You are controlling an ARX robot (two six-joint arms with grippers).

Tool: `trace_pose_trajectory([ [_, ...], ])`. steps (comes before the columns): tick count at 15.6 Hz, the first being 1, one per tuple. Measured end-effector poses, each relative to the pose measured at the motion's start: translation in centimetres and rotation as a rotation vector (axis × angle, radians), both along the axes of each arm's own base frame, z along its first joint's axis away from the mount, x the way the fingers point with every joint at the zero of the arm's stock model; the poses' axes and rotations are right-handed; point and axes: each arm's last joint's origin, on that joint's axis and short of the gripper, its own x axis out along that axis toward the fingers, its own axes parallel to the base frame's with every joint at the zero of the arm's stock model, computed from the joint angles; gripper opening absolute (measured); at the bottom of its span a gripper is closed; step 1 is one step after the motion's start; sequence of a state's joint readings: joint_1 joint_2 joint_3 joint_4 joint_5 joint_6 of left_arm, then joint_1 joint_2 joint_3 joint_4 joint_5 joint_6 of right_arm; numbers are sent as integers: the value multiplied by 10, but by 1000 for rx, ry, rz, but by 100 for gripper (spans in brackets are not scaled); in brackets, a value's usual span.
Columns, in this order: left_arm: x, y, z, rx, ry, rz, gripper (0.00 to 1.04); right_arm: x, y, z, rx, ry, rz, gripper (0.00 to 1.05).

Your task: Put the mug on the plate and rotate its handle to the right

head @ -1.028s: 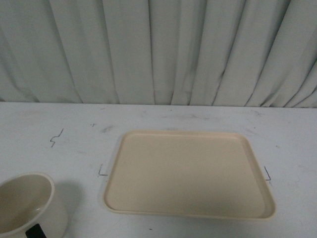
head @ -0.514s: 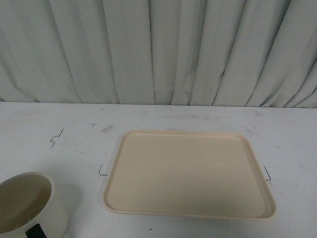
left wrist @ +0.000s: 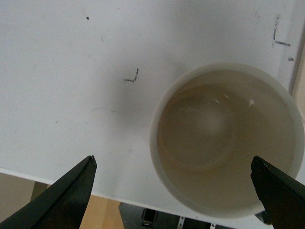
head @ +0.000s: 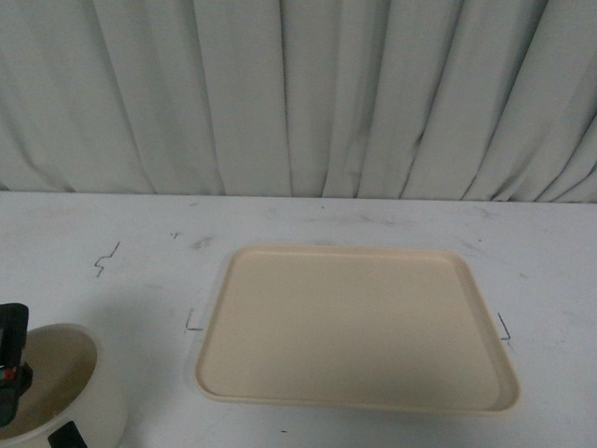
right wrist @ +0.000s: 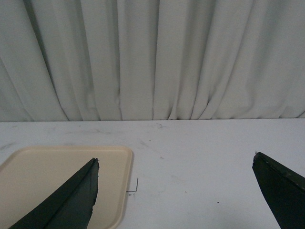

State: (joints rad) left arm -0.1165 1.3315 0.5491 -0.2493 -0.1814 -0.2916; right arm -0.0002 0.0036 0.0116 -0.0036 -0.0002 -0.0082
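- The mug (head: 58,392) stands upright on the white desk (head: 140,243) in the lower left corner of the front view, cut by the frame's bottom edge; it is off the plate, to its left
- The plate (head: 354,327) lies flat and bare at the centre of the front view; a strip of desk separates it from the mug
- A black patch (head: 65,436) shows on the mug's near side at the bottom edge; I cannot tell whether it is the handle
- The left pincer (left wrist: 174,161) is spread wide over the mug's open mouth, pinching nothing; one finger is over the rim, the other over bare desk
- A dark piece of the left arm (head: 11,359) pokes in at the left edge of the front view, over the mug's rim
- The right pincer (right wrist: 174,162) is spread wide and empty, above the desk; beyond it lie a corner of the plate and the pale curtain (right wrist: 152,57)
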Motion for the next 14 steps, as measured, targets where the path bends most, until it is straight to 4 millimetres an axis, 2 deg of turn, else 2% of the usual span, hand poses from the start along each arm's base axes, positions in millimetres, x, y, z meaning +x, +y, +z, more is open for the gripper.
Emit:
trace_pose_trajectory([
  [2, 12, -4, -12, -14, 49, -3, 98, 0, 0, 0, 0, 0, 0, 98],
  [4, 15, -10, -17, -8, 75, -28, 84, 0, 0, 0, 0, 0, 0, 98],
  [8, 20, -12, -20, -12, 84, -34, 37, 0, 0, 0, 0, 0, 0, 98],
  [10, 21, -13, -17, -10, 95, -41, 7, 0, 0, 0, 0, 0, 0, 98],
  [11, 23, -14, -11, -10, 85, -46, 3, 0, 0, 0, 0, 0, 0, 98],
  [14, 38, -30, 20, 22, 27, -123, 3, 0, 0, 0, 0, 0, 0, 98],
])
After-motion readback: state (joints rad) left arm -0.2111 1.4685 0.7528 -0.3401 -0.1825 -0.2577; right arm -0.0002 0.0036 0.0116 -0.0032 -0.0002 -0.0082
